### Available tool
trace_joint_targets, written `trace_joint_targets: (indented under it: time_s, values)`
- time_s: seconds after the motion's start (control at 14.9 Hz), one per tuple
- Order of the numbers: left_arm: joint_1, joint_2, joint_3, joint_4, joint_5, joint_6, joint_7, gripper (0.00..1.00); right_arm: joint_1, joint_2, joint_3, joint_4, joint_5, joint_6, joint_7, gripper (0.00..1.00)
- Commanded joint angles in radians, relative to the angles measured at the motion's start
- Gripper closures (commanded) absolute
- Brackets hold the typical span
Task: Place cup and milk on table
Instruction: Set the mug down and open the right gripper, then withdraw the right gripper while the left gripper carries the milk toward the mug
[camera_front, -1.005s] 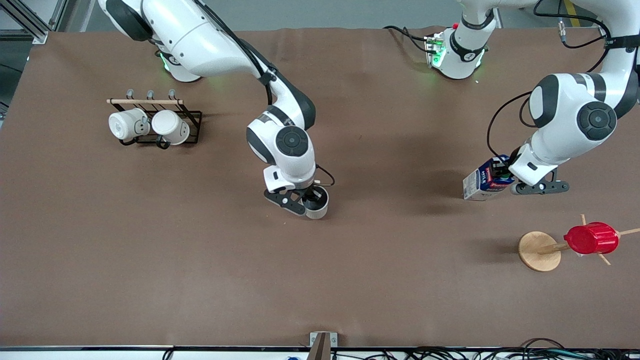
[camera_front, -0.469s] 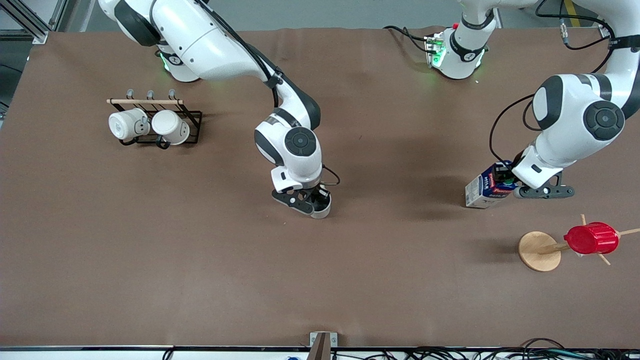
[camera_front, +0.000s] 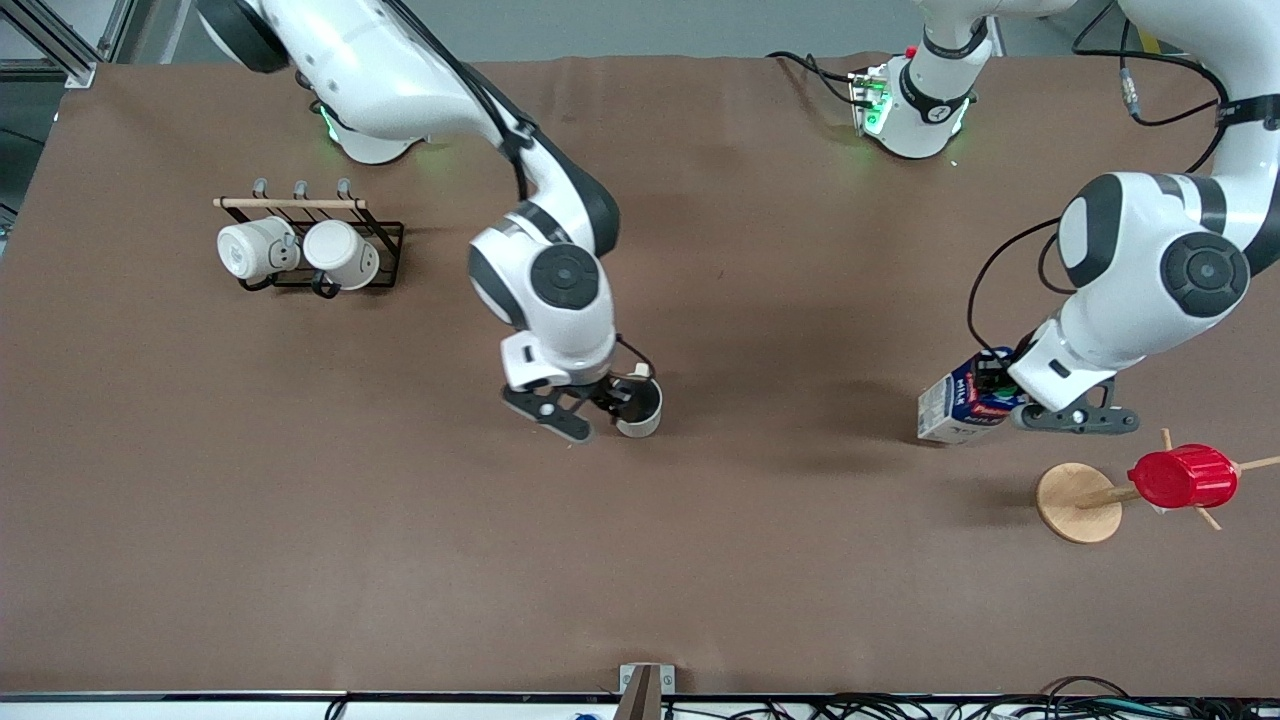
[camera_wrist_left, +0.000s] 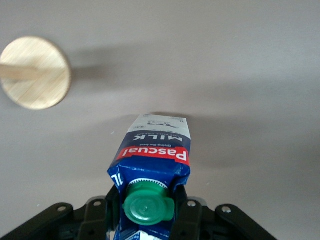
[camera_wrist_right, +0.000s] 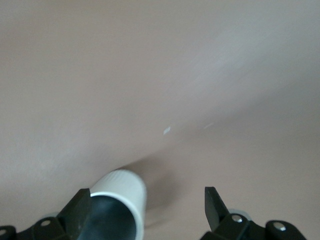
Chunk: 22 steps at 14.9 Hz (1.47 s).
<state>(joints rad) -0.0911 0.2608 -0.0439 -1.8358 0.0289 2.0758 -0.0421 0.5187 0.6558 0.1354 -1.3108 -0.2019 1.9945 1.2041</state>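
Front view: right gripper (camera_front: 597, 411) released over the cup (camera_front: 640, 408); left gripper (camera_front: 995, 385) grasps the milk (camera_front: 955, 405), near the wooden stand (camera_front: 1078, 502) with its red cup (camera_front: 1182, 476)

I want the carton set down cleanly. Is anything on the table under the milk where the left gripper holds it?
Nothing visible. The left gripper is shut on the milk, and the table beneath is bare; the wooden stand sits nearer the front camera, apart.
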Motion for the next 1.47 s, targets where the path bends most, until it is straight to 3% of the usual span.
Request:
trace_joint_targets:
  time_s: [0.0, 0.2, 0.54, 0.74, 0.87, 1.41]
  values:
    - [-0.022, 0.077, -0.037, 0.125, 0.005, -0.049, -0.062, 0.93, -0.145, -0.214, 0.018, -0.064, -0.011, -0.178, -0.174, 0.00]
    - [-0.113, 0.148, -0.044, 0.214, 0.005, -0.053, -0.149, 0.94, -0.313, -0.355, 0.023, -0.090, 0.002, -0.310, -0.360, 0.00]
    - [-0.272, 0.261, -0.044, 0.349, 0.006, -0.094, -0.347, 0.96, -0.503, -0.516, 0.006, -0.123, 0.082, -0.385, -0.749, 0.00]
    - [-0.367, 0.319, -0.044, 0.455, 0.008, -0.135, -0.453, 0.96, -0.513, -0.593, -0.107, -0.122, 0.119, -0.463, -1.010, 0.00]
    - [-0.407, 0.321, -0.043, 0.460, 0.008, -0.135, -0.481, 0.95, -0.511, -0.628, -0.178, -0.122, 0.156, -0.511, -1.132, 0.00]
    - [-0.472, 0.327, -0.040, 0.455, 0.017, -0.137, -0.579, 0.94, -0.516, -0.633, -0.191, -0.137, 0.185, -0.510, -1.172, 0.00]
